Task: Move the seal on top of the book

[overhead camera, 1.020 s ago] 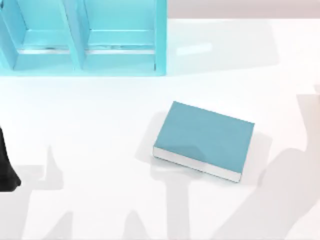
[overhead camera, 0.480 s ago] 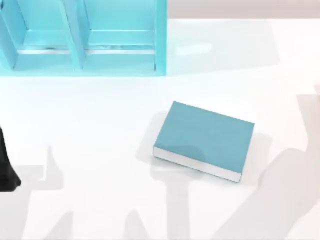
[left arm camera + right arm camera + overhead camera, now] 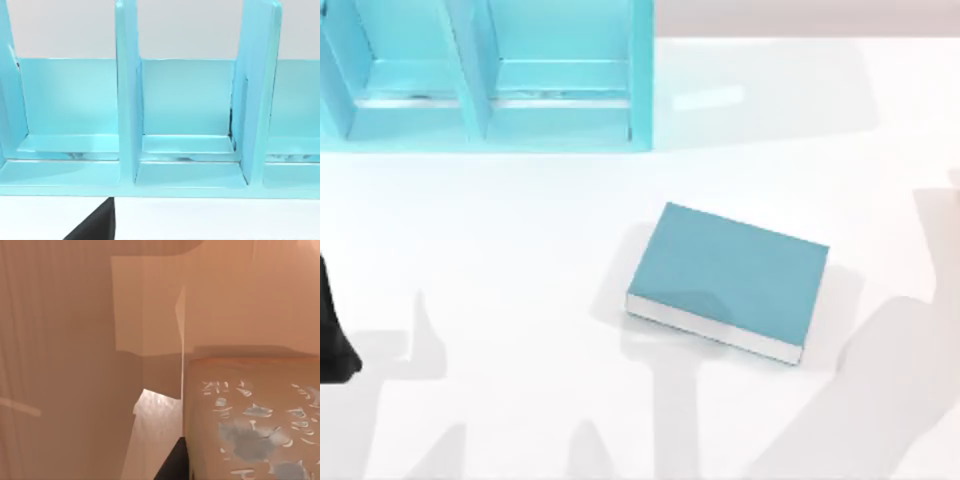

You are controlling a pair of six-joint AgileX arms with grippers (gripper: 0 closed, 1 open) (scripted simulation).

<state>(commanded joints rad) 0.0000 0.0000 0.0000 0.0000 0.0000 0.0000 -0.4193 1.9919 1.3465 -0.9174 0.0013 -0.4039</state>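
Observation:
The book, teal-blue with white page edges, lies flat and slightly turned, just right of the table's middle, with nothing on its cover. The right wrist view looks from very close onto tan-brown surfaces, among them a tan face with pale flecks that looks like the seal. A dark sliver of my right gripper pokes in beside it. A small tan bit touches the table's right edge in the top view. A dark part of my left arm sits at the table's left edge, far from the book.
A large teal shelf unit with upright dividers stands at the back left, and the left wrist view faces its compartments. White tabletop surrounds the book, crossed by grey arm shadows in front and at the right.

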